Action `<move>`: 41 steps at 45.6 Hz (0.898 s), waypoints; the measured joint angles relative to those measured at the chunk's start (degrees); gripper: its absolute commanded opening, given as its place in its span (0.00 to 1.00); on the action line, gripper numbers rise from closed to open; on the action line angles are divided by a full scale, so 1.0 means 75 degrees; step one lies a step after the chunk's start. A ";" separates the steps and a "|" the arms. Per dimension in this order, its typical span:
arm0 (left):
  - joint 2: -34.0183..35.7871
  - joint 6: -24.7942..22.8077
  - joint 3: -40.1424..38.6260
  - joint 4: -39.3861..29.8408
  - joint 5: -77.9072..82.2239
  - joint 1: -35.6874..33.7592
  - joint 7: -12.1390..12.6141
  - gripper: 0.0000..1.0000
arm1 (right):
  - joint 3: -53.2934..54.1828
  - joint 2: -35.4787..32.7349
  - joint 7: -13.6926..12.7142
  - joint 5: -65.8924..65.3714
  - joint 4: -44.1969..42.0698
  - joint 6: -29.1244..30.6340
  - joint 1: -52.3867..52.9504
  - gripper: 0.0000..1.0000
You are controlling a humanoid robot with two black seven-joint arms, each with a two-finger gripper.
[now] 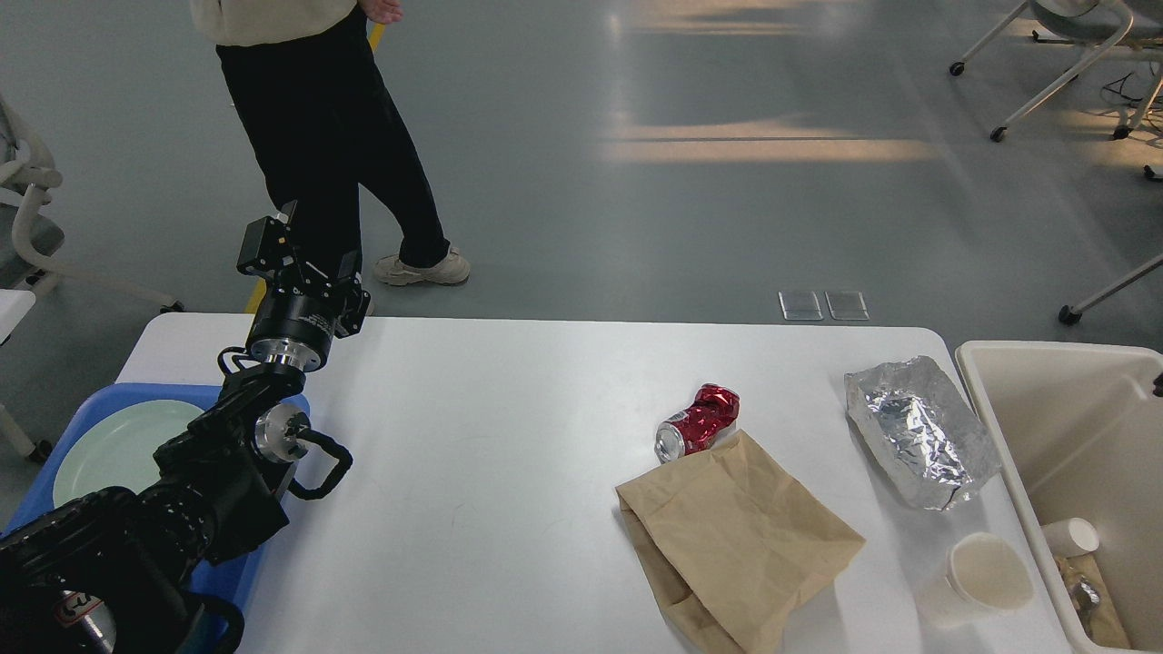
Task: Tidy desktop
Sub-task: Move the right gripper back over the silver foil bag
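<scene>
Head view: left tool [303, 259] raised, empty-fingered

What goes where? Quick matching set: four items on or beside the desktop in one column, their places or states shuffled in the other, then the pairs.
Items:
1. crushed red can
2. foil wrapper
3. paper cup
4. pale green plate

Places or states:
A. in the blue tray
B. standing upright at the near right of the desktop
C. touching the far edge of the brown paper bag
D. crumpled, lying beside the cream bin

Pairs: 1-C, 2-D, 3-B, 4-A
</scene>
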 measured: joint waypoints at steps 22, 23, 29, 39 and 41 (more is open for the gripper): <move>0.0000 0.0000 0.0000 0.0000 0.0001 0.0000 0.0000 0.97 | -0.3098 0.1028 0.0040 -0.0063 0.0438 0.1994 0.4338 1.00; 0.0000 0.0000 0.0000 0.0000 0.0000 0.0000 0.0000 0.97 | -0.3169 0.1106 0.0040 -0.0067 0.0467 0.2027 0.4471 1.00; 0.0000 0.0000 0.0000 0.0000 0.0000 0.0000 0.0000 0.97 | -0.3457 0.1688 0.0037 -0.0072 0.0594 0.2096 0.5181 1.00; 0.0000 0.0000 0.0000 0.0000 0.0000 0.0006 0.0000 0.97 | -0.3438 0.2627 0.0035 -0.0071 0.0768 0.2101 0.5434 1.00; 0.0000 0.0000 0.0000 0.0000 0.0000 0.0006 0.0000 0.97 | -0.3404 0.2784 0.0035 -0.0070 0.0857 0.2099 0.5434 1.00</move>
